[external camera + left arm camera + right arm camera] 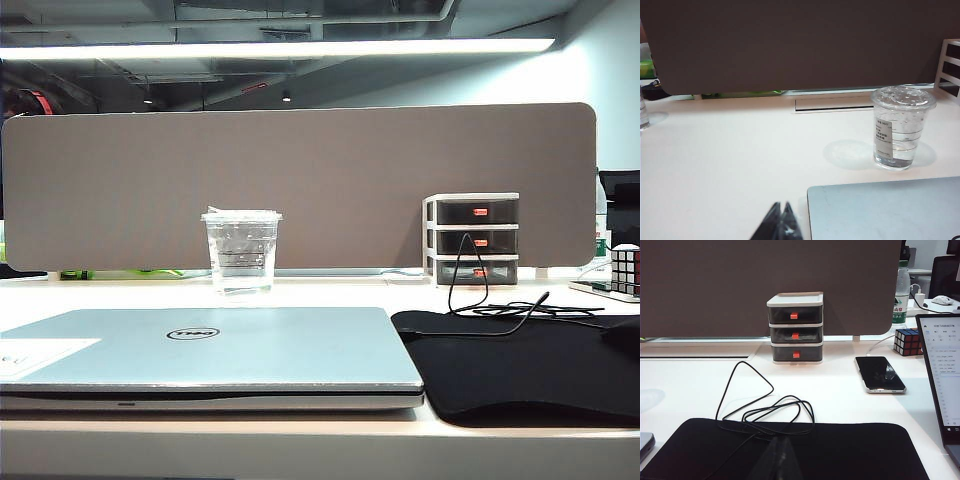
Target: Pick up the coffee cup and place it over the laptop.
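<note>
Coffee cup stands upright on the white surface, lid on, clear liquid low inside; it sits just behind the closed Dell laptop — apart from it, not touching. In the left wrist view the cup shows a white label on its side, with the laptop's back corner nearest the camera.

Left pincer: dark tips pressed together, closed on nothing, held level well above the table and well apart from the cup.

Right pincer: tips meet in one dark point, closed and empty, over the black mat. A black cable loops across the mat's far edge. Behind it — a three-drawer organiser against the grey partition, a smartphone lying flat, a Rubik's cube, a green-labelled bottle.
</note>
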`<state>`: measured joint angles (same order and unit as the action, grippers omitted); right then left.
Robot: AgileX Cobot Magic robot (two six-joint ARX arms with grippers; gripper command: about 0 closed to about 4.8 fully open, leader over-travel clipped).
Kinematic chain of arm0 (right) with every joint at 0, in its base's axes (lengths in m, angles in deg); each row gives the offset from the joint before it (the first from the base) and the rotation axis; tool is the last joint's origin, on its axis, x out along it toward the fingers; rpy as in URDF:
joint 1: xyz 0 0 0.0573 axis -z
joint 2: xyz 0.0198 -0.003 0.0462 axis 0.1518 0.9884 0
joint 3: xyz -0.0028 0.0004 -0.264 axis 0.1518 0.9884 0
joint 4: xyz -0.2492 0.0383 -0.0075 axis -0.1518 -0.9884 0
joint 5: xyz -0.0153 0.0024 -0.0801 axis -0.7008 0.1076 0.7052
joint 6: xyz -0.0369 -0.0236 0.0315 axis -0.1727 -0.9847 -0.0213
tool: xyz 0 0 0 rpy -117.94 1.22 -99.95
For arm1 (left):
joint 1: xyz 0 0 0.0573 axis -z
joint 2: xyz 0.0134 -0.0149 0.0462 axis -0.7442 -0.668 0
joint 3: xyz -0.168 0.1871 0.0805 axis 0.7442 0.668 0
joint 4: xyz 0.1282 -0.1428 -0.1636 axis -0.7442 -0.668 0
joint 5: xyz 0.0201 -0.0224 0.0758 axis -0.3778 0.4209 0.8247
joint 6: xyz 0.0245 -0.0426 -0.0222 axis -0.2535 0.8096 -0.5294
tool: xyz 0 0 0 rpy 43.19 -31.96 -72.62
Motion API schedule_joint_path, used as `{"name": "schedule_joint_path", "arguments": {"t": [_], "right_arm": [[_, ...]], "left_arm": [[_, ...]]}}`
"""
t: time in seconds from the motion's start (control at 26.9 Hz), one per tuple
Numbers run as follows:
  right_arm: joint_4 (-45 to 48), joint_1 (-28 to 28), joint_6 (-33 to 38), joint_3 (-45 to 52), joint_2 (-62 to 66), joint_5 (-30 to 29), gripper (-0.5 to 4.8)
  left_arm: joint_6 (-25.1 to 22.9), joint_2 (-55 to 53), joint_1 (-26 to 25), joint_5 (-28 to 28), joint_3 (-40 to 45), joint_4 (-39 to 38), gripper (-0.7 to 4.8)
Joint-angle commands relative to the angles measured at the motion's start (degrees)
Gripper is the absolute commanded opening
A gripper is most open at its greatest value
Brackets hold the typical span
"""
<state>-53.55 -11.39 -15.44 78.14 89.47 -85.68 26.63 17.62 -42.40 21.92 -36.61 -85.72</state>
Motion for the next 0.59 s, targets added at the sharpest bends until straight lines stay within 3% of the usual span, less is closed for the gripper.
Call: {"name": "schedule_joint_path", "arguments": {"t": [0.04, 0.45, 0.59], "right_arm": [[0.9, 0.0, -0.2, 0.3, -0.1, 0.3, -0.05], [0.9, 0.0, -0.2, 0.3, -0.1, 0.2, -0.06], [0.8, 0.0, 2.3, 0.3, -0.1, -3.5, -0.06]], "left_arm": [[0.0, 0.0, 0.0, 0.0, -0.3, 0.5, -0.05], [0.0, 0.0, 0.0, 0.0, -0.3, 0.5, -0.05], [6.4, 0.0, 0.0, -1.4, -0.3, 0.6, -0.05]]}}
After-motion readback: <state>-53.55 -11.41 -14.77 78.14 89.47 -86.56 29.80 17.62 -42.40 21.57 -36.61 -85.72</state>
